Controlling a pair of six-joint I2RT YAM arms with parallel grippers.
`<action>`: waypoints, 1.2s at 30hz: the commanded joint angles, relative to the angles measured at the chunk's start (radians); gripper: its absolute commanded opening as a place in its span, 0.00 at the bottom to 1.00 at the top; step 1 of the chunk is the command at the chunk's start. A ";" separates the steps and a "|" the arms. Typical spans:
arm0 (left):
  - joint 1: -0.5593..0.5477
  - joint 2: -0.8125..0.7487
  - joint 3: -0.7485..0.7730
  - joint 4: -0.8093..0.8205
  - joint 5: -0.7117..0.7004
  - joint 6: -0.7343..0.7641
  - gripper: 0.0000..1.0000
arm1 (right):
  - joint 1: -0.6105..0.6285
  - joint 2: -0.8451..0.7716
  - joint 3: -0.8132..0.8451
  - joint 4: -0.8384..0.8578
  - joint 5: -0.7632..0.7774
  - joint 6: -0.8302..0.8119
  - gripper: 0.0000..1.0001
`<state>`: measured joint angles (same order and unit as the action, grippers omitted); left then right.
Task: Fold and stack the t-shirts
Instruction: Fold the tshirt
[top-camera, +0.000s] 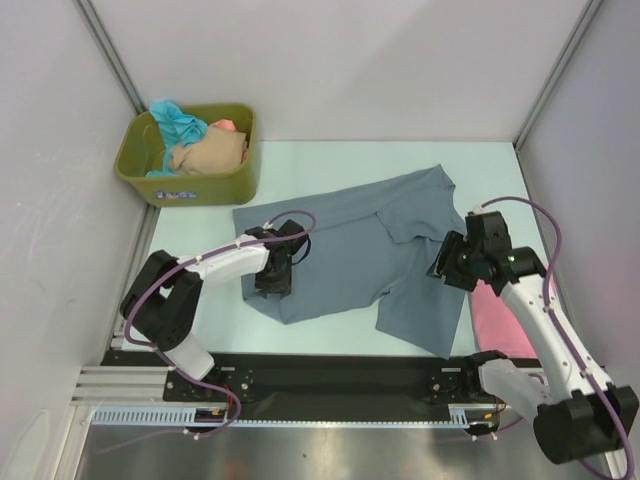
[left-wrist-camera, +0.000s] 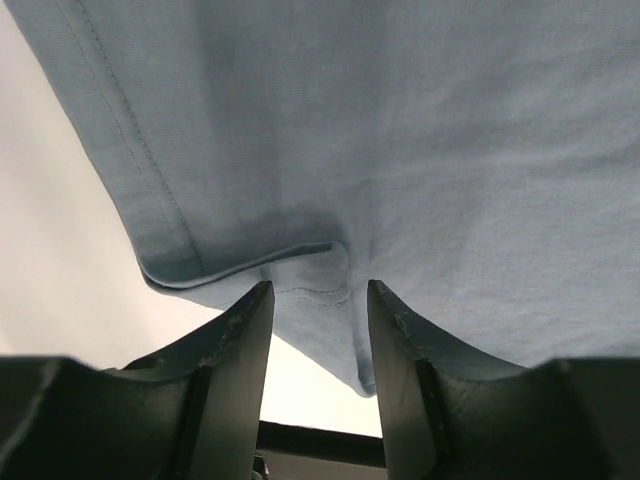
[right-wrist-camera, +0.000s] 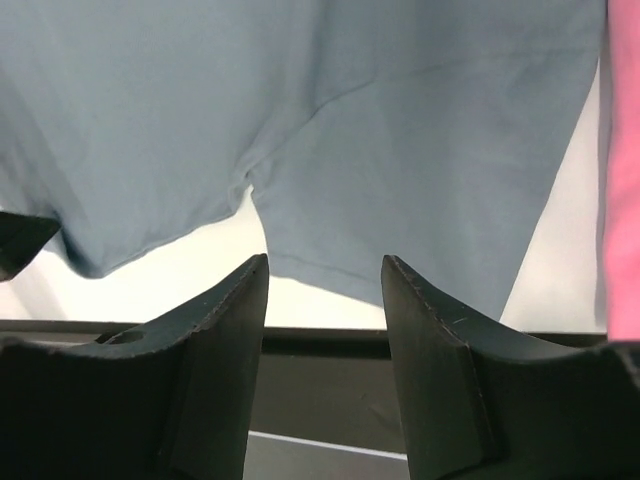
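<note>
A slate grey-blue t-shirt (top-camera: 350, 245) lies spread, partly folded, on the pale table. My left gripper (top-camera: 272, 277) is open at the shirt's near left corner. In the left wrist view the gripper (left-wrist-camera: 318, 288) straddles a folded hem corner of the shirt (left-wrist-camera: 400, 130) without clamping it. My right gripper (top-camera: 450, 263) is open and empty over the shirt's right side. In the right wrist view the gripper (right-wrist-camera: 325, 260) hangs above the shirt's near edge (right-wrist-camera: 330, 110). A pink t-shirt (top-camera: 500, 318) lies at the right, partly under the right arm, and shows in the right wrist view (right-wrist-camera: 622, 150).
An olive-green tub (top-camera: 195, 185) stands at the back left, holding teal (top-camera: 178, 120), beige (top-camera: 205, 155) and salmon (top-camera: 228, 126) shirts. Grey walls close the left, back and right. A black rail (top-camera: 330, 375) runs along the table's near edge.
</note>
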<state>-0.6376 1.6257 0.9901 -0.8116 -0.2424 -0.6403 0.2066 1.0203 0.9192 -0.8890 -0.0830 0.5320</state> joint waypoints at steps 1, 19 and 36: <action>-0.008 0.019 0.033 -0.018 -0.044 -0.044 0.46 | -0.001 -0.077 -0.022 -0.048 0.011 0.049 0.54; -0.043 -0.122 -0.042 -0.052 -0.144 -0.073 0.01 | -0.251 -0.017 -0.186 -0.099 -0.087 0.095 0.42; -0.091 -0.254 -0.100 -0.001 -0.060 -0.068 0.00 | -0.303 0.253 -0.275 0.058 0.081 0.169 0.43</action>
<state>-0.7139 1.3945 0.8787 -0.8310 -0.3225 -0.7074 -0.0921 1.2549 0.6346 -0.8543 -0.0380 0.6743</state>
